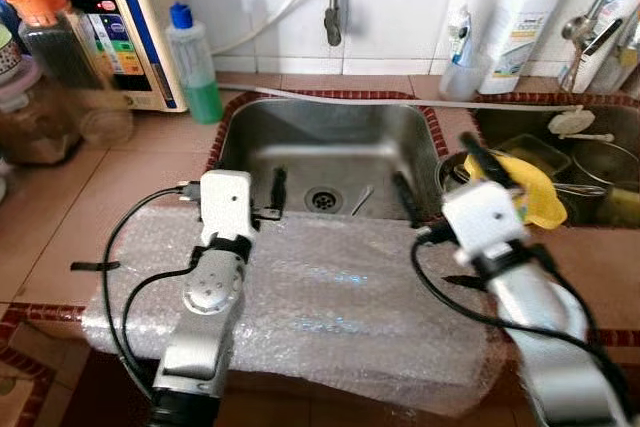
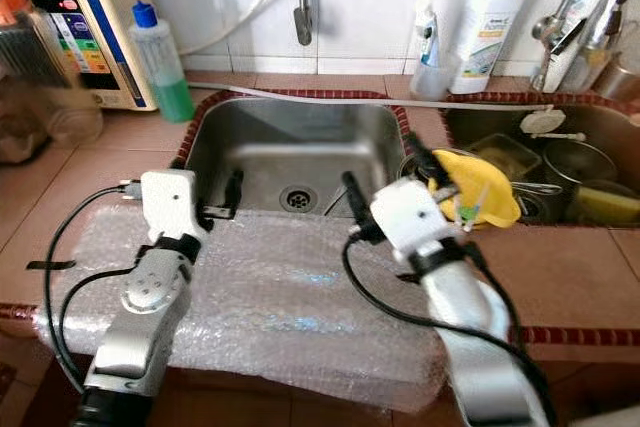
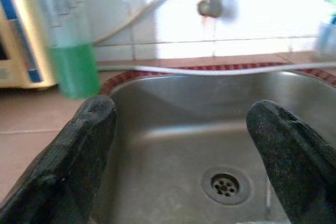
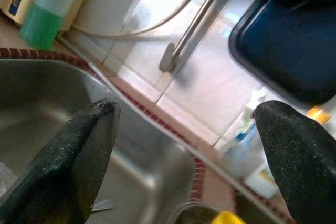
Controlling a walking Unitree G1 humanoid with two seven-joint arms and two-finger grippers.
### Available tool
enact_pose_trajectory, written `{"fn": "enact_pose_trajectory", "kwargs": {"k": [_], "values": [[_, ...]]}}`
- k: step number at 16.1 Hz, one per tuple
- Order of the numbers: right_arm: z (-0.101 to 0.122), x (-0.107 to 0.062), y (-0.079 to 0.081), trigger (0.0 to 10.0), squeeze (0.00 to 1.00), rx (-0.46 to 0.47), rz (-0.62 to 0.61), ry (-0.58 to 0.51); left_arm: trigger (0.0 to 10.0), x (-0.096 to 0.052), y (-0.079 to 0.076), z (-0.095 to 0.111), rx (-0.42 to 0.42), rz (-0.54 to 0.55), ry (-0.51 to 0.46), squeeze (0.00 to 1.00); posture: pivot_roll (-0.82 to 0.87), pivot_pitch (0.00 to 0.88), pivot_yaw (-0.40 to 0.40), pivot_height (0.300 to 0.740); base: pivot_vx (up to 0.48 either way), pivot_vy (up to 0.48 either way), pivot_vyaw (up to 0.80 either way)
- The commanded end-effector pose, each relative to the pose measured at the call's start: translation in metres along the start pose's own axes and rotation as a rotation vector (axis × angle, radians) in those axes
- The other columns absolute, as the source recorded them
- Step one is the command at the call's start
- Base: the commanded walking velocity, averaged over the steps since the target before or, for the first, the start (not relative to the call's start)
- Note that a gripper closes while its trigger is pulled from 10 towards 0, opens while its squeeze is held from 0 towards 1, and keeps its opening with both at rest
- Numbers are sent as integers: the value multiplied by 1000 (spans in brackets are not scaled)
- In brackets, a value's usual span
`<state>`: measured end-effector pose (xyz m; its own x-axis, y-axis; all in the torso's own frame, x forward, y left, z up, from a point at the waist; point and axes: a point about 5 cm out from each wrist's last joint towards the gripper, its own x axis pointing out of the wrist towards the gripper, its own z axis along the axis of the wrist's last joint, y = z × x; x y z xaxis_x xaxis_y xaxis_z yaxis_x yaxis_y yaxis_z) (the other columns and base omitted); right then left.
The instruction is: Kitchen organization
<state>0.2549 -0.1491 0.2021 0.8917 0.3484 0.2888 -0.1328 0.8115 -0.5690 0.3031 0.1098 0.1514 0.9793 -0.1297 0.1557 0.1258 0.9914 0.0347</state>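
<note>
Brushed steel sink (image 1: pixel 300 152), clear bubble wrap (image 1: pixel 330 297), matt terracotta tile counter (image 1: pixel 120 197).

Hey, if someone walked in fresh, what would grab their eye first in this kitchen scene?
Probably the steel sink in the red-tiled counter, with bubble wrap spread along its front edge. Both arms reach over that wrap, the left gripper and right gripper open above the basin. Next, the yellow object in the cluttered second sink to the right.

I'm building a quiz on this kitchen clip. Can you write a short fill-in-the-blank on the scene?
1. The bottle with green liquid has a ____ cap.
2. The counter edge in front of the left sink is covered with ____ wrap.
3. Both the left gripper and right gripper have their fingers ____.

Missing words: blue; bubble; open
</note>
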Motion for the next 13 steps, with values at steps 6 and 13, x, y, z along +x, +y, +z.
{"fn": "enact_pose_trajectory", "kwargs": {"k": [6, 13], "values": [[-5, -26, -5, 10000, 0, -24, -25, 74, 10000, 5, -7, 2, -23, -66, -3, 0, -336, 115, 102, 740, 0, 0, -183], [-3, -35, -9, 10000, 0, -56, -54, 114, 10000, 6, -10, 0, -35, -103, 10, 0, -366, 130, 121, 740, 0, 0, -763]]}}
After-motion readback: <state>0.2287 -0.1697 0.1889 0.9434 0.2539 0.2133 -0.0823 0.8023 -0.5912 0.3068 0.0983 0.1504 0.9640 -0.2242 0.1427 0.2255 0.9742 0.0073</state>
